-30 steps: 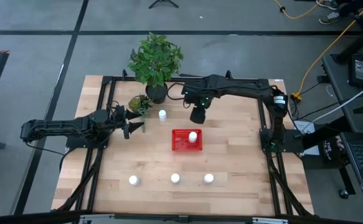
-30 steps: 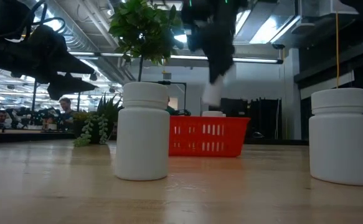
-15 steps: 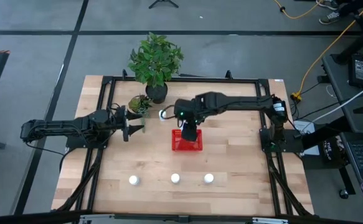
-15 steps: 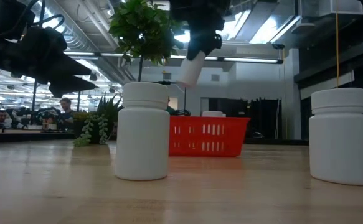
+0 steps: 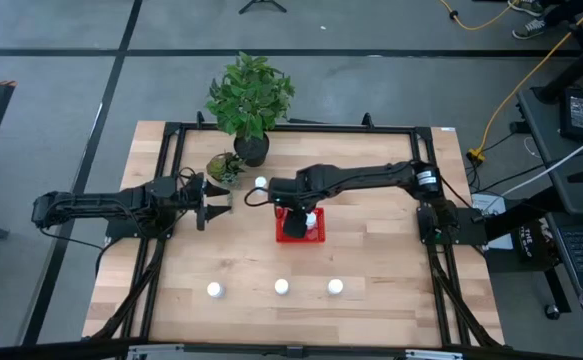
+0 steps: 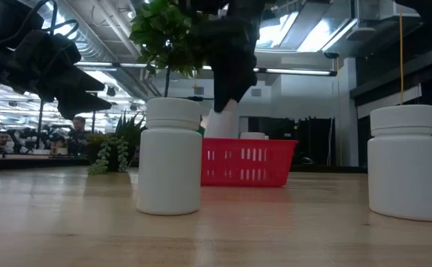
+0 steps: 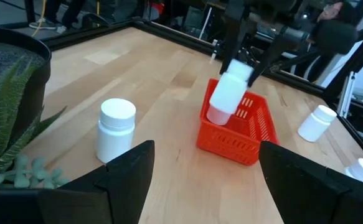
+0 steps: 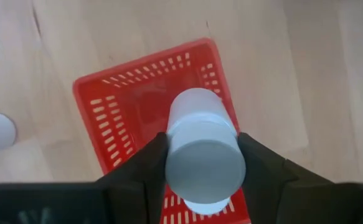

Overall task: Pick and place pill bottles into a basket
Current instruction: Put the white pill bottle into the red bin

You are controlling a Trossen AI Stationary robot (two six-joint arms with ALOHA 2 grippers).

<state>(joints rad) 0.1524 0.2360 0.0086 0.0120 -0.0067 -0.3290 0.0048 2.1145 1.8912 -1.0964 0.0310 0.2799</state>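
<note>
Six pill bottles show: three in a row (image 5: 281,287) near the bench (image 5: 371,260) front, one (image 5: 261,183) beside the potted plant (image 5: 250,100), one (image 5: 312,219) inside the red basket (image 5: 316,238), and one (image 8: 203,152) clamped in the right end effector (image 8: 200,155) above the basket. The left end effector (image 7: 200,174) hovers nearby, spread wide, empty.

The right gripper (image 5: 293,208), w/ a pill bottle (image 7: 229,91) clamped between its fingers, is swinging in from just behind the red basket and lowering over it. It is now hanging just above the basket's left half, approx. over the bare floor, bottle tilted, cap end up.
</note>
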